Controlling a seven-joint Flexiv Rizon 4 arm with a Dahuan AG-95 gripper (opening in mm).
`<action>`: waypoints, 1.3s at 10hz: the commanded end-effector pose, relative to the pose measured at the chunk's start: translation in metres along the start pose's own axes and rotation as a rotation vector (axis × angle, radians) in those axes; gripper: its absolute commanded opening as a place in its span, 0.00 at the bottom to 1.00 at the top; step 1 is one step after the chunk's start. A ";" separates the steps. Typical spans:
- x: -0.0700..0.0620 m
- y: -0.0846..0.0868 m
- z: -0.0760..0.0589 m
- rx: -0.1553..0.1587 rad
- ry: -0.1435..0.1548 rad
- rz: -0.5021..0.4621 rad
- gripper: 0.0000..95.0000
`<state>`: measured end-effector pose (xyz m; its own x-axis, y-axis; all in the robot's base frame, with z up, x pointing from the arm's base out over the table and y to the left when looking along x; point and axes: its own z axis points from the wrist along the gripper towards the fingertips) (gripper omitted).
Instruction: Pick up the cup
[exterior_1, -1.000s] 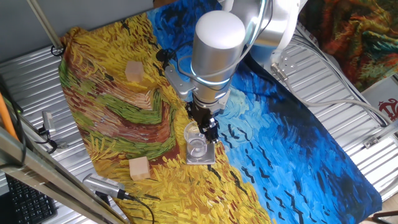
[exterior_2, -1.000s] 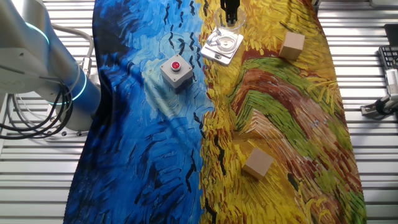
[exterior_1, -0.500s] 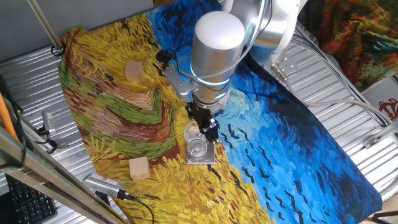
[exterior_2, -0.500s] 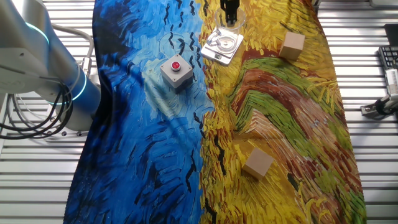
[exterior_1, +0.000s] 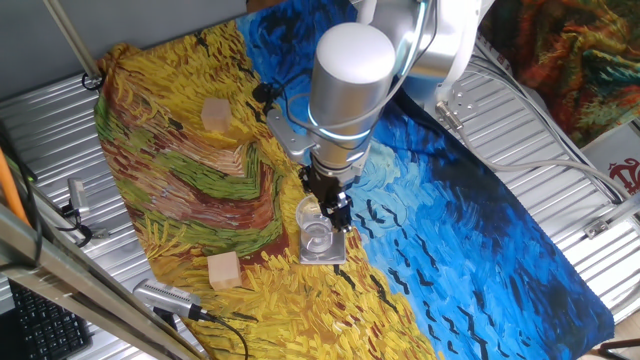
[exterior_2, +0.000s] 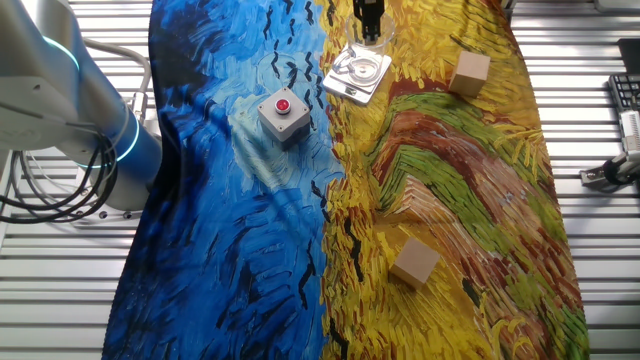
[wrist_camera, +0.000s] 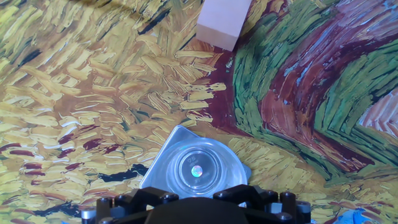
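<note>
The clear cup (exterior_1: 316, 226) stands upright on a flat square silver scale (exterior_1: 325, 256) on the painted cloth. It also shows in the other fixed view (exterior_2: 366, 66). My gripper (exterior_1: 336, 208) points straight down at the cup's right rim, with the dark fingers (exterior_1: 340, 212) close against the glass. In the other fixed view the gripper (exterior_2: 370, 22) stands at the cup's far rim. The hand view looks down into the cup (wrist_camera: 198, 168), just ahead of the dark gripper body. The fingertips are hidden there, so the jaw gap does not show.
A wooden cube (exterior_1: 224, 269) lies to the left of the scale and another (exterior_1: 215, 115) lies further back. A grey box with a red button (exterior_2: 283, 112) sits on the blue part of the cloth. A cube (wrist_camera: 224, 23) lies beyond the cup in the hand view.
The arm has shifted very slightly. The cup and the scale stay where they were.
</note>
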<state>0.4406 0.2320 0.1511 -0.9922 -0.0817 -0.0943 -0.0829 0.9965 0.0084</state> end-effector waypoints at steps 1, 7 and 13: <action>-0.001 0.000 0.000 -0.002 0.006 0.000 1.00; -0.001 0.001 0.004 -0.002 0.001 0.000 1.00; -0.001 0.002 0.008 -0.003 0.000 -0.002 1.00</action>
<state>0.4420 0.2338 0.1429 -0.9920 -0.0840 -0.0938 -0.0853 0.9963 0.0102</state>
